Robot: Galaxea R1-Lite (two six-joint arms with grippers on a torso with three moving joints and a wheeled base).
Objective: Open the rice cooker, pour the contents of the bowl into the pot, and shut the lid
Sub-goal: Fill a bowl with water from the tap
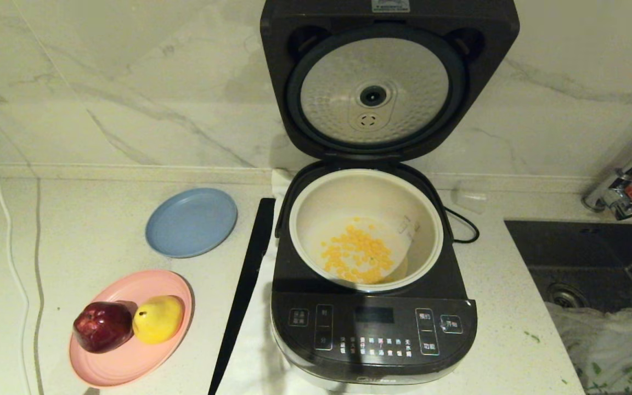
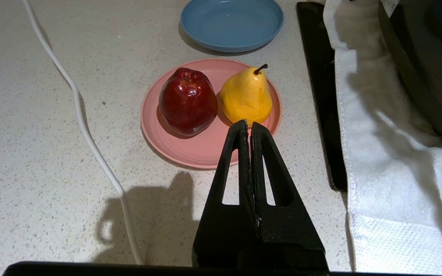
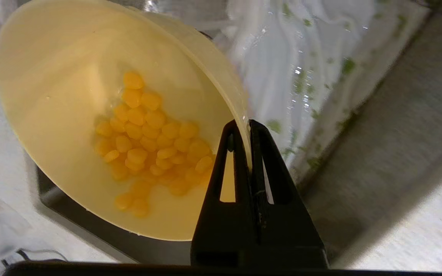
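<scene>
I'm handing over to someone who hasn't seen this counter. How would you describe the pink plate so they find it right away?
Start at the big dark rice cooker standing with its lid up. Two round plates lie on the counter to its left in the head view, past the long black strip. The pink plate is the nearer one, and unlike the bare blue plate, it carries a red apple and a yellow pear.

Right arm and bowl (image 3: pixel 90 115): outside the head view; seen only by the right wrist camera.
Bowl's far rim: cropped by the frame.
Surroundings behind bowl: the sink, with a white plastic bag in it.
Rice cooker (image 1: pixel 373 323): base cut by lower edge; lid (image 1: pixel 387 82) top cut by upper edge.
Panel labels: too small to read.
</scene>
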